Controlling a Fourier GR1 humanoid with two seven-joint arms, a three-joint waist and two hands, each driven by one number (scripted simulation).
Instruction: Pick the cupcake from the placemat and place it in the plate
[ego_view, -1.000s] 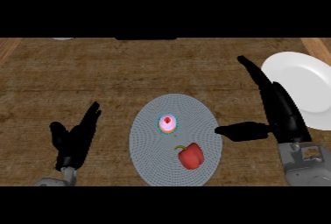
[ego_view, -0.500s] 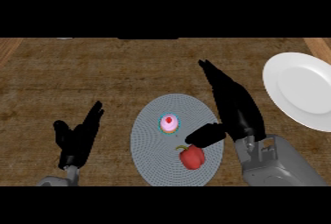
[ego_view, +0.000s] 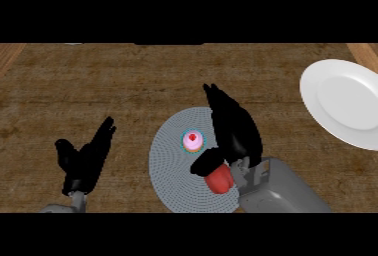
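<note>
cupcake (ego_view: 192, 141): small, pink frosting with a red dot on top, light blue rim; sits upright, seen from above
cupcake place: on the placemat, slightly above its middle, just left of the black hand, not touching it as far as shows
placemat (ego_view: 171, 170): round, grey, finely ribbed; lies flat on the wooden counter, right part hidden
plate (ego_view: 341, 102): white, round, bare; lies flat at the right edge, well apart from the placemat and partly cut off

Single head view, steeply down onto counter (ego_view: 111, 85); forearms enter from lower edge.
</note>
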